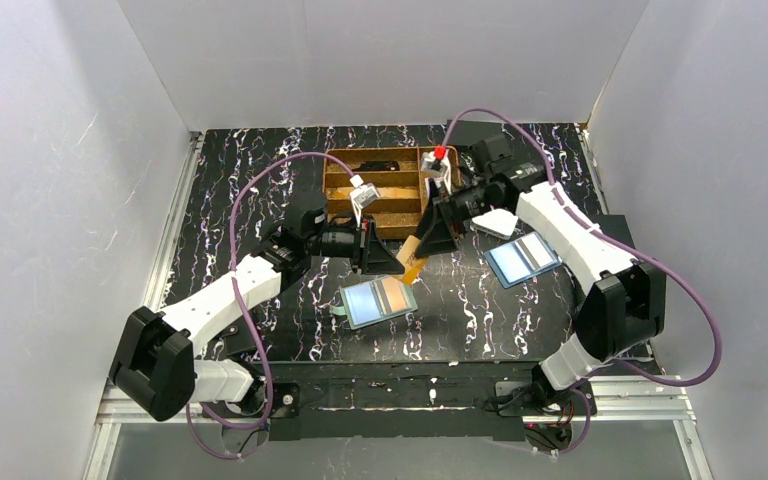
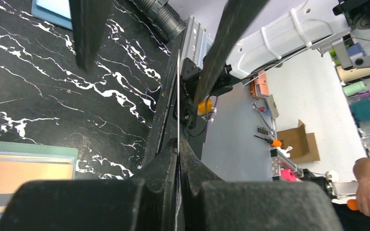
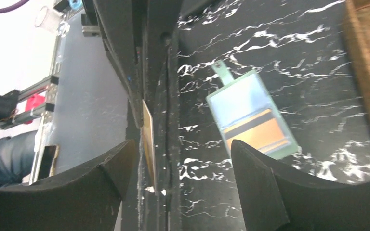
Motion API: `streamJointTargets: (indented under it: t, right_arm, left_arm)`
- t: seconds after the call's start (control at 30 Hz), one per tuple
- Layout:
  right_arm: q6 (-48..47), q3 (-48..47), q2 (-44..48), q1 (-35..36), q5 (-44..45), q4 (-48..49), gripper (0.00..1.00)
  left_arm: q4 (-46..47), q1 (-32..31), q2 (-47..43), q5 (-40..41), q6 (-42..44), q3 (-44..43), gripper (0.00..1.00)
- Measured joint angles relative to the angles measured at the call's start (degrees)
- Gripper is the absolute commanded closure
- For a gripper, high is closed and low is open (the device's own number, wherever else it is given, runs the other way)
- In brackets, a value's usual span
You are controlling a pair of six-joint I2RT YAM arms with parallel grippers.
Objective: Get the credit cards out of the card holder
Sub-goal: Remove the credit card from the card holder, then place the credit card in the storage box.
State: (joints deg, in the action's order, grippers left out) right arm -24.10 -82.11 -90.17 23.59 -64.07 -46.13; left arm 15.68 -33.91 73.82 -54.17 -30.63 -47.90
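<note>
A: Left claw?
B: Left gripper is clenched on an orange-gold card, which is held edge-on.
A: Holder?
B: Card holder is laid flat, just near of that claw. A second orange card is seen in one pocket.
A: Right?
B: Right gripper is spread wide, with the held card between its fingers. Blue holder is laid further right.

We see the left gripper with its jaws pressed together on a credit card, which shows edge-on as a thin pale line running up the frame. Beyond it the right gripper has its jaws spread wide, one on each side of the card's far end. At lower left the card holder lies flat on the black marbled worktop, with an orange-gold card under its clear pocket.
</note>
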Motion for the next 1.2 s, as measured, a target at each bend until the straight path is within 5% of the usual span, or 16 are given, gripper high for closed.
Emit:
streamJointTargets:
  t: [0.17, 0.47, 0.6, 0.83, 0.97, 1.2]
  right_arm:
    - [0.00, 2.60, 0.17, 2.54, -0.07, -0.55, 0.40]
    - [6.43, 6.54, 0.70, 2.14, -2.64, 4.31, 0.97]
    - [9.70, 7.74, 1.22, 2.14, -4.15, 6.95, 0.99]
    - [14.80, 9.90, 1.68, 1.75, -5.07, 12.98, 0.99]
    - [18.12, 9.90, 1.66, -0.11, -3.23, 16.55, 0.99]
    - [23.23, 5.03, -3.54, -2.86, 5.09, 19.26, 0.99]
  left_arm:
    - [-8.46, 0.00, 0.70, 0.68, 5.79, -3.87, 1.00]
    - [-18.34, 0.00, 1.64, 3.04, 12.17, -7.28, 1.00]
    - [-19.10, 0.17, 1.68, 3.67, 12.74, -7.39, 1.00]
    - [-21.64, -0.02, 1.16, 9.68, 12.35, -7.76, 0.32]
    - [-21.05, 0.35, -3.52, 17.64, 9.99, -5.62, 0.06]
    - [-14.47, 5.16, -21.42, 29.27, -0.13, 7.26, 0.02]
